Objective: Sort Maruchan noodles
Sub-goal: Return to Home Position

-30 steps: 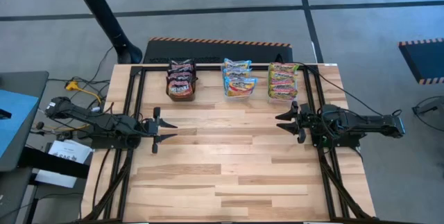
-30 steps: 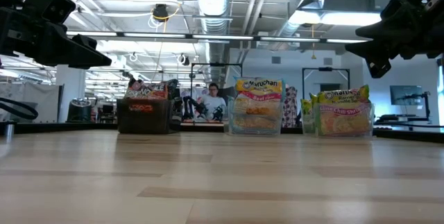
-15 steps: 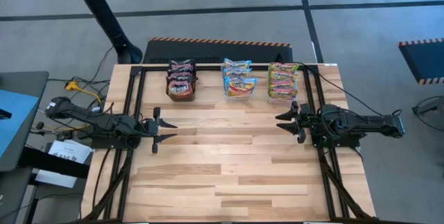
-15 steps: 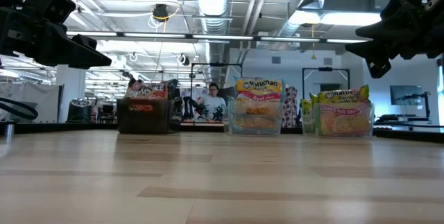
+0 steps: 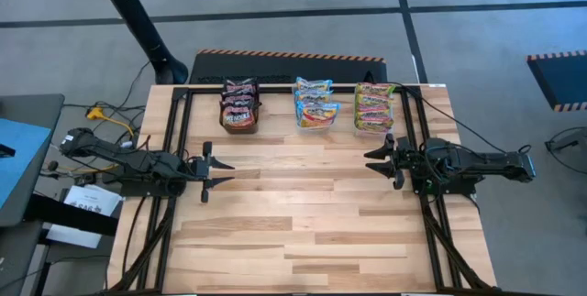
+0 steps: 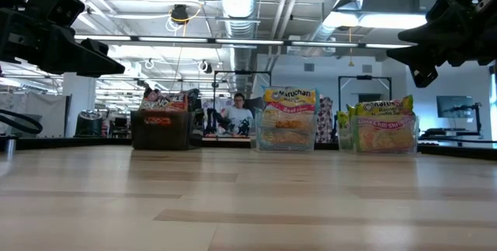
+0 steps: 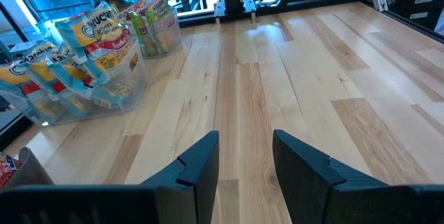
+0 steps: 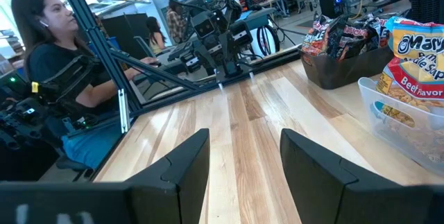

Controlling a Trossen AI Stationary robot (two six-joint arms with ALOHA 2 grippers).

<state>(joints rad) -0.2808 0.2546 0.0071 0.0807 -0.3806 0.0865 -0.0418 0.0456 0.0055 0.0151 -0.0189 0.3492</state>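
We record: left pincer mid-left, fingers apart, empty | right pincer mid-right, fingers apart, empty | Maruchan noodles upper centre on worktop, grouped: maroon packs left, blue packs middle, green packs right.

Three bins of noodles line the table's far edge.
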